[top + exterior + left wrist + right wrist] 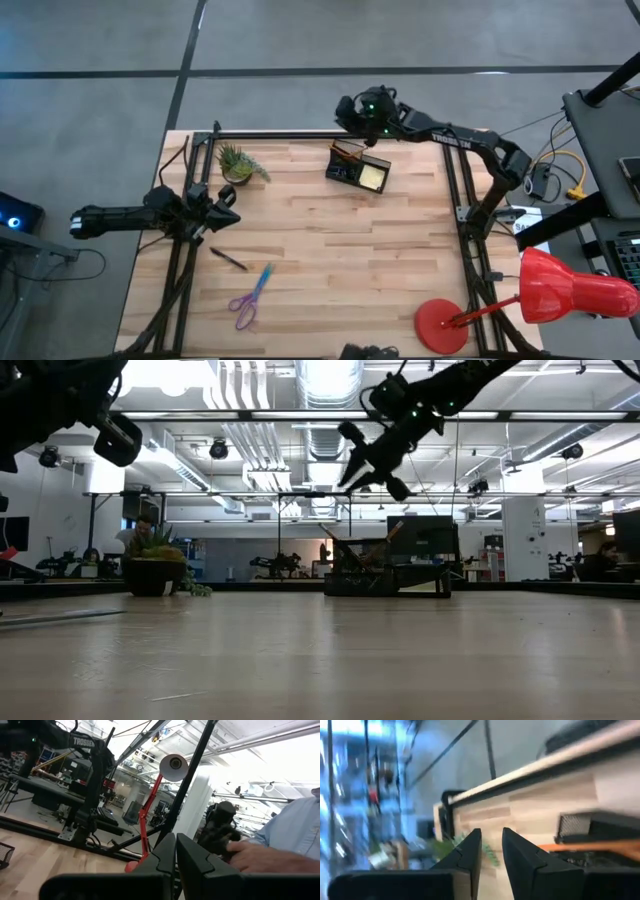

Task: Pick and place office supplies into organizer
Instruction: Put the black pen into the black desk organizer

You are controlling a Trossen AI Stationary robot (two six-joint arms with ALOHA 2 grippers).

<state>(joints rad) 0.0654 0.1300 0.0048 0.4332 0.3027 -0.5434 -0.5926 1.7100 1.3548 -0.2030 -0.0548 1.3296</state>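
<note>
White lettering reading "TROSSEN" runs along the right arm (455, 140); the same word shows partly on the arm far off in the left wrist view.

The black organizer (357, 170) sits near the table's back edge. Its front tray holds a yellow sticky-note pad (374, 177), and orange pencils (347, 153) lean out of the taller back section. In the low view the organizer (388, 575) stands at the far side of the wooden table (320, 260).

The right gripper (350, 108) hangs in the air just behind the organizer, over the table's back edge, its 2 fingers a little apart with nothing between them.

The left gripper (228, 205) rests at the table's left side, fingers pressed together and empty.

Still on the tabletop: a thin black pen and purple-handled scissors (243, 308) with blue blades. A small potted plant (238, 164) stands at the back left, and a red desk lamp (540, 295) at the front right corner.

A person's hand (260, 855) shows in the left wrist view.
</note>
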